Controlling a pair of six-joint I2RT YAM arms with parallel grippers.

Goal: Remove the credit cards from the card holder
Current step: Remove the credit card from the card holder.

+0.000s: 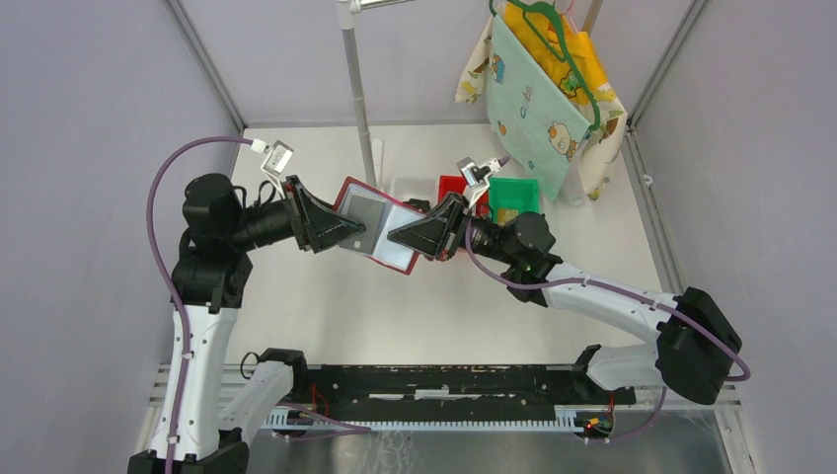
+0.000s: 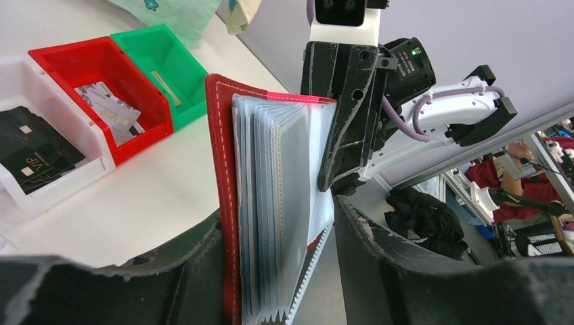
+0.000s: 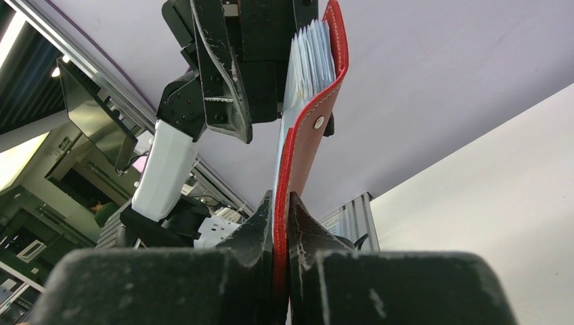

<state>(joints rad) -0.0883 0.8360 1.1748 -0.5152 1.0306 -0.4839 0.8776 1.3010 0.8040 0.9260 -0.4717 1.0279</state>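
The dark red card holder [image 1: 367, 212] hangs open in the air between my two grippers above the table's middle. My right gripper [image 3: 282, 203] is shut on the edge of its red cover [image 3: 304, 156]. My left gripper [image 2: 277, 223] is open and straddles the other red cover [image 2: 220, 135] and the stack of clear greyish sleeves [image 2: 284, 176]. Its left finger lies against the cover; its right finger stands a little off the sleeves. No tan card shows in the sleeves. One tan card [image 2: 164, 87] lies in the green bin.
Three bins stand in a row at the back: white [image 2: 40, 196] with black cards, red [image 2: 135, 135] with pale cards, green [image 1: 515, 188]. A metal pole [image 1: 360, 99] rises behind the holder. Printed cloths [image 1: 543, 89] hang at the back right.
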